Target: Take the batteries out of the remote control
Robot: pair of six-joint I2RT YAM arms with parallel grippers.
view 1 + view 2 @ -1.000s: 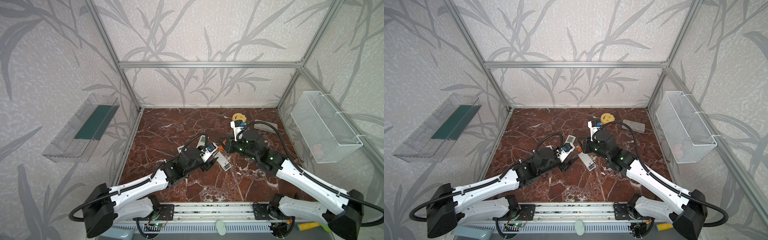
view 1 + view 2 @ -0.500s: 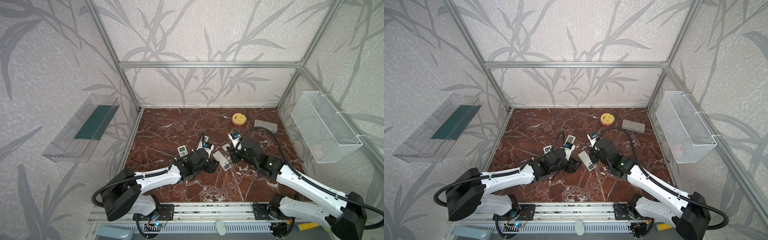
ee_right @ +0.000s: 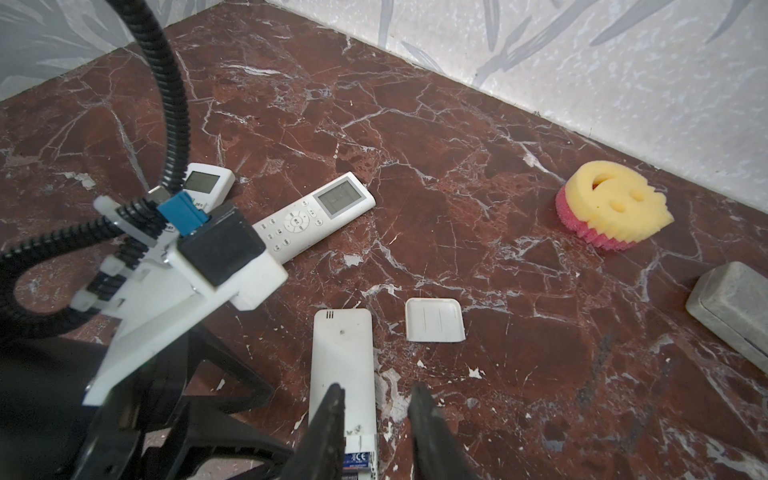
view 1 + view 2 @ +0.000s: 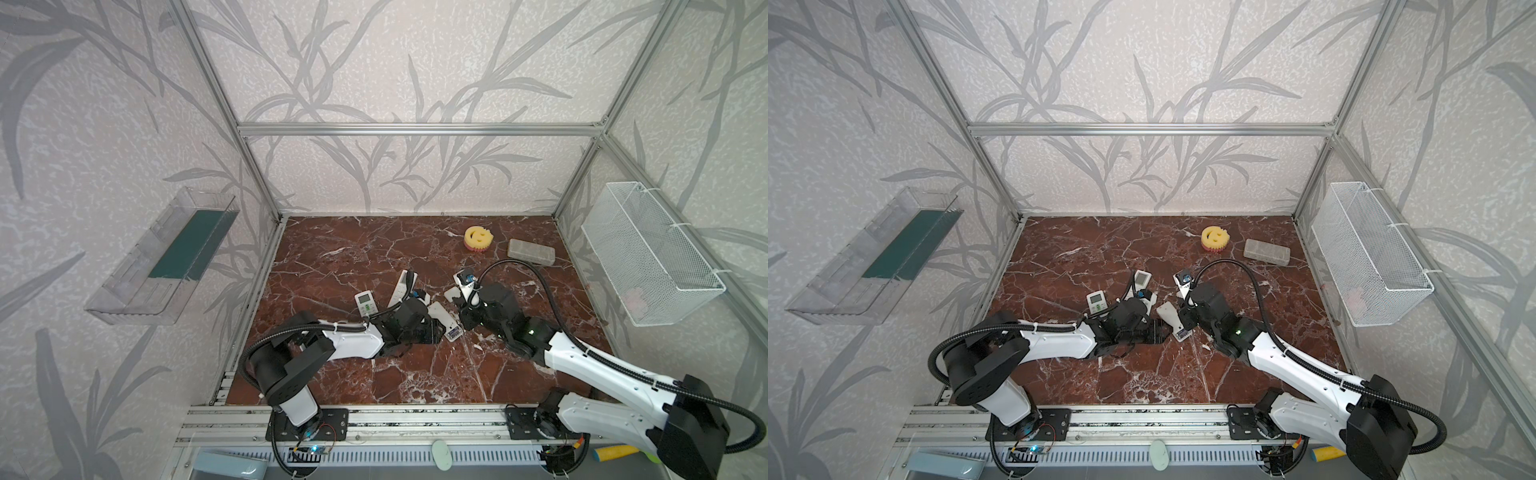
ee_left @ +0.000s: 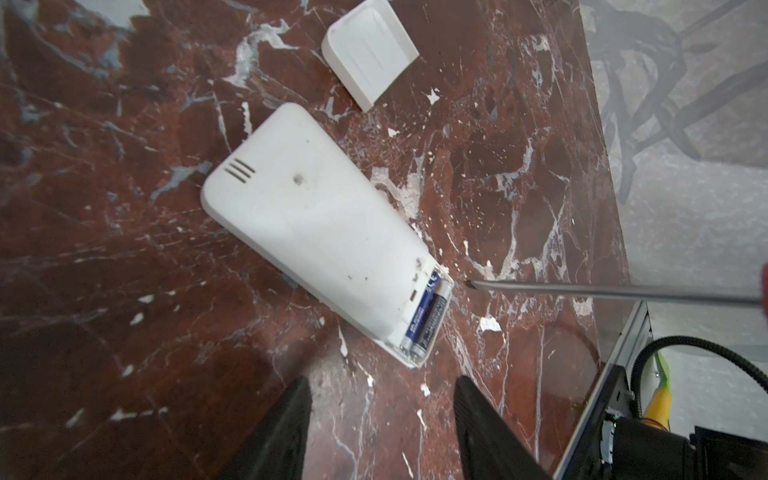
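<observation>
At 3 o'clock a wire basket (image 4: pixel 619 249) hangs on the leaf-patterned wall (image 4: pixel 706 137), holding a pale pink item (image 4: pixel 633 297) too faint to name. At 9 o'clock a clear tray (image 4: pixel 124 299) carries a green insert (image 4: pixel 191 245). At the centre of the marble surface (image 4: pixel 332 249) the remote control (image 5: pixel 316 232) lies face down, the batteries (image 5: pixel 426 320) side by side in its open compartment. The left gripper (image 5: pixel 382 382) hovers beside them, jaws apart, empty. The right gripper (image 3: pixel 377 388) has jaws narrowly parted; whether they clamp the screwdriver (image 5: pixel 602 297) I cannot tell.
</observation>
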